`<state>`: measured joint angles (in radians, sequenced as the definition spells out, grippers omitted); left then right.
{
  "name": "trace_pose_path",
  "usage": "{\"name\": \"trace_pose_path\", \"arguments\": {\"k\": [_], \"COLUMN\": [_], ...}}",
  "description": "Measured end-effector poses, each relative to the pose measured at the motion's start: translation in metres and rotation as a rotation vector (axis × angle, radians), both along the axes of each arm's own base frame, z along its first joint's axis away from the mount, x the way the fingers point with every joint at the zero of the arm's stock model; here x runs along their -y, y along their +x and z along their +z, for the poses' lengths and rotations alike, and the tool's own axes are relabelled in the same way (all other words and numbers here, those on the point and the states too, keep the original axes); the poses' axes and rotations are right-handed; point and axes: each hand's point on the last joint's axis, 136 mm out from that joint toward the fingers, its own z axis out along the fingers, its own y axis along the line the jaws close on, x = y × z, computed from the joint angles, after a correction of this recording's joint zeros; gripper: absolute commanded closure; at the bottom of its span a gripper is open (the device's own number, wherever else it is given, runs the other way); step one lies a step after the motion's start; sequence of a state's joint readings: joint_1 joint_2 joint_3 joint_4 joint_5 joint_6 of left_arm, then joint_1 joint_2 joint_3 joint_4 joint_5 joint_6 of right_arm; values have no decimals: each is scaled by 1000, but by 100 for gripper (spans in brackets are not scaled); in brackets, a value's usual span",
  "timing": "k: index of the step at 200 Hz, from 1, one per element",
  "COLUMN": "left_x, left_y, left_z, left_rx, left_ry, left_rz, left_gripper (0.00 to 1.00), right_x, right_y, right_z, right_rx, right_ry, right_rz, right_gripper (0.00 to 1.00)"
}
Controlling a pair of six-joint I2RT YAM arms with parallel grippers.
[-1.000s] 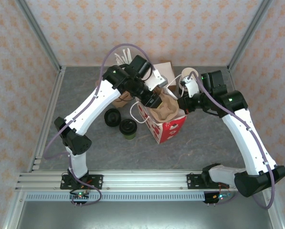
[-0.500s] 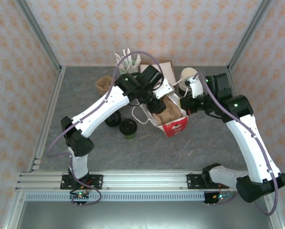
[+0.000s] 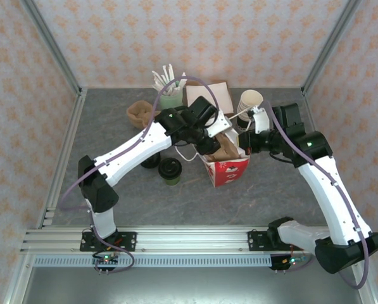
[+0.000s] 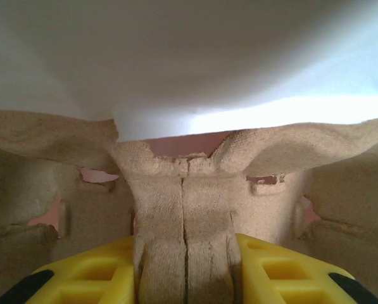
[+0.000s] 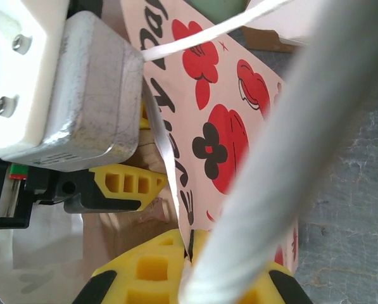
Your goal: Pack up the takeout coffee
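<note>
The left fingers (image 4: 94, 273) are clamped on the centre rib of a pulp cup carrier (image 4: 185, 209) sitting in the mouth of the red-and-white bag (image 3: 230, 171), and the right fingers (image 5: 147, 269) are pinched shut on the bag's rim. The takeout coffee (image 3: 170, 169) stands on the counter (image 3: 271, 196) near the bag's left side, outside it. Seating the carrier well likely means lowering it level and centred while the rim is held taut.
</note>
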<state>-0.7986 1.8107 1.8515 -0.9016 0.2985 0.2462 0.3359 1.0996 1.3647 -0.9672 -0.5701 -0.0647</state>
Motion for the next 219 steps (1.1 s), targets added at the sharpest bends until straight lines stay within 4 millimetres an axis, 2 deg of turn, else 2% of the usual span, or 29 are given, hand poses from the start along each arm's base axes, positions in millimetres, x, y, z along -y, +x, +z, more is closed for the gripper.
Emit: {"name": "trace_pose_path", "arguments": {"k": [33,88,119,180,219], "left_x": [-4,-3,-3,2,-2], "left_y": [-4,-7,-3,3,2], "left_z": [4,-6,-6,-32,-31], "left_rx": [35,49,69,58,42], "left_ry": [-14,11,32,137,194], "left_rz": [-22,-64,-70,-87,-97], "left_gripper": [65,64,64,64,64], "right_x": [3,5,4,-3,-3], "right_y": [3,10,12,10,9], "right_z": [4,6,3,-2,-4], "right_rx": [18,9,-4,-44,-56], "right_ry": [1,37,60,106,111], "right_rz": [-38,-102,-123,-117,-118], "right_gripper": [96,97,97,97,98]}}
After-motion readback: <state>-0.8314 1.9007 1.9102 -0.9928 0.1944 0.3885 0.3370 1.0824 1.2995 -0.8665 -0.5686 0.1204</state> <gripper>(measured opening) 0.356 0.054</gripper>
